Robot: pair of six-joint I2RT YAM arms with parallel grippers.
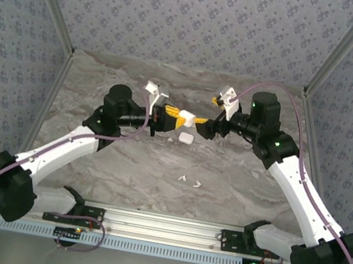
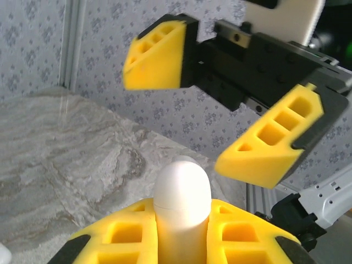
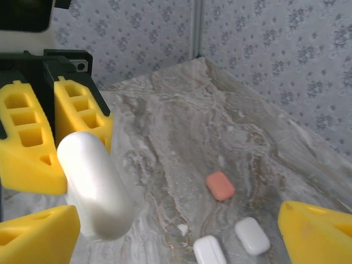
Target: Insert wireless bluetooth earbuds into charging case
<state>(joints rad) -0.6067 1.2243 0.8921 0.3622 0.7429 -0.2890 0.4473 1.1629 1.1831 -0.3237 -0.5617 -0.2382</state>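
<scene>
My left hand (image 1: 171, 113) pinches the smooth, glossy white, capsule-shaped charging case (image 2: 181, 201) above the marbled tabletop (image 3: 181, 137). My right hand (image 1: 205, 126) stands spread just right of it. Judged step: presenting the case. The next move likely calls for opening its lid, then fetching the tiny white earbuds (image 1: 183, 177) lying nearer.
</scene>
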